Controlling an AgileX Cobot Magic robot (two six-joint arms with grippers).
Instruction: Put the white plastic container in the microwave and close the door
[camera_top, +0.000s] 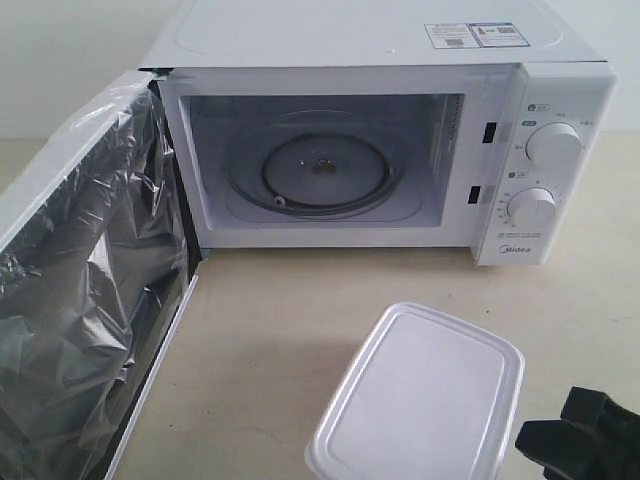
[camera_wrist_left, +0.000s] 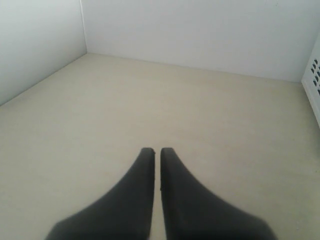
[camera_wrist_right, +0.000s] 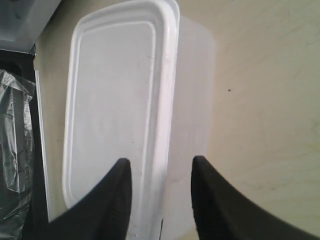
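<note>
Right pincer (camera_wrist_right: 161, 161) spread beside white plastic container (camera_wrist_right: 115, 100) rim; left pincer (camera_wrist_left: 157, 150) pressed together.

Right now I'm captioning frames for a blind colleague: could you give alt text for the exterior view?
A boxy white microwave stands with its film-covered door swung open to the left and its glass turntable empty. A lidded, shallow translucent-white plastic container sits on the beige table in front, the black right gripper beside it.

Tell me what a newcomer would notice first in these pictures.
The white Midea microwave stands open at the back, its door, wrapped in crinkled film, swung out to the left. In front lies the white plastic container, and the right gripper is open beside its edge.
</note>
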